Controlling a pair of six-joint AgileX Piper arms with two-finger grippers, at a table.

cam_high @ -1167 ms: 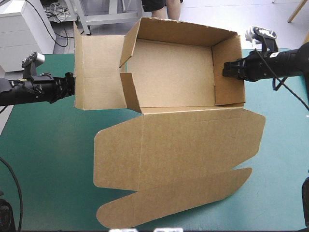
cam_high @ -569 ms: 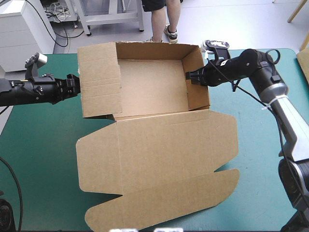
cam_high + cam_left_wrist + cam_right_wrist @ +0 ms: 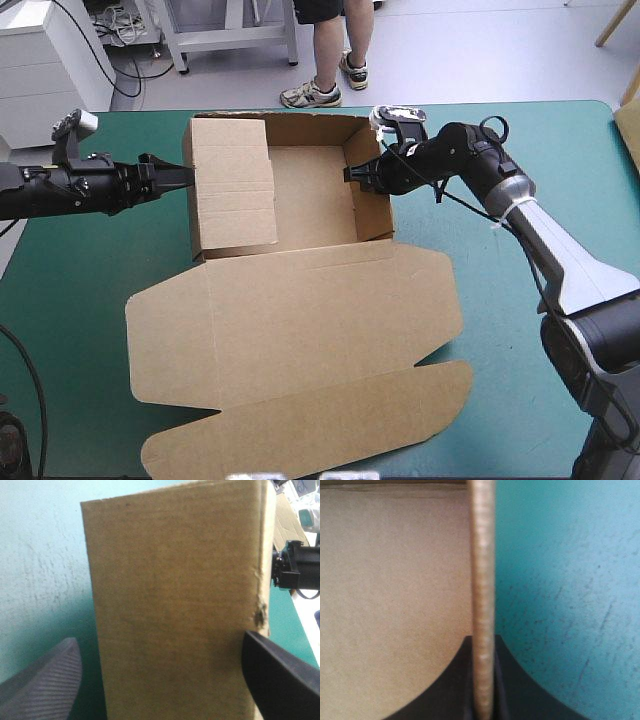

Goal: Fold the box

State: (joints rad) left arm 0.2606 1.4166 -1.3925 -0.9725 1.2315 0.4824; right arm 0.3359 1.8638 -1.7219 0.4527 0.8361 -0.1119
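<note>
The brown box (image 3: 300, 300) lies mid-table, its tray toward the far edge and its lid flat toward the near edge. My right gripper (image 3: 358, 172) is shut on the tray's right wall; in the right wrist view the wall's edge (image 3: 482, 580) runs up between the fingers of the gripper (image 3: 482, 680). My left gripper (image 3: 180, 178) stands open at the left wall panel (image 3: 235, 190), which leans inward over the tray. In the left wrist view that panel (image 3: 175, 555) fills the space ahead of the gripper (image 3: 159, 639), with the right gripper (image 3: 300, 572) beyond it.
The tray's back wall sits close to the table's far edge (image 3: 500, 104). The teal-green cover (image 3: 540, 380) shows to the right of the lid and on the left (image 3: 60, 300). The lid's front flap (image 3: 300, 435) reaches nearly to the near edge.
The box has moved left and down toward the table, with the right gripper holding its wall. The left panel has swung from outward to inward over the tray.
</note>
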